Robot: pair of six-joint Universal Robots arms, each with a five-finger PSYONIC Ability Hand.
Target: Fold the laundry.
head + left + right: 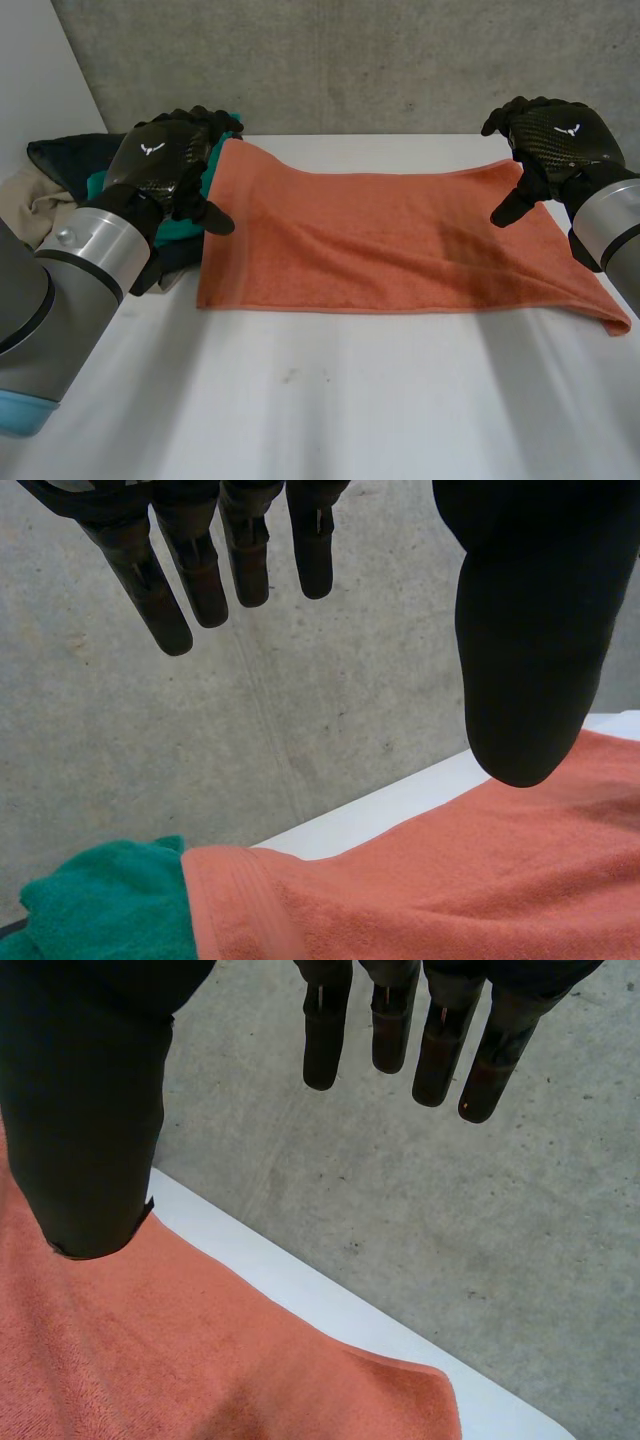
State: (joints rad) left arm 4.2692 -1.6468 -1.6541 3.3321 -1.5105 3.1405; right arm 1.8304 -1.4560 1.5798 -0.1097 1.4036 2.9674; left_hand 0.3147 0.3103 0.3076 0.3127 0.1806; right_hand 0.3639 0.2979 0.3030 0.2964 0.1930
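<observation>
An orange towel (400, 240) lies spread across the white table (330, 400), its long edges running left to right. My left hand (165, 160) hovers above the towel's far left corner (240, 900), fingers (165, 610) straight and apart from the thumb (530, 650), holding nothing. My right hand (550, 140) hangs above the towel's far right corner (420, 1390), fingers (440, 1060) straight, thumb (90, 1130) apart, also empty. The towel's near right corner (612, 320) droops at the table's right side.
A pile of other laundry sits at the far left: a green cloth (110, 900), a dark cloth (65, 155) and a beige one (35, 205). A grey concrete wall (380, 60) stands behind the table. Bare tabletop lies in front of the towel.
</observation>
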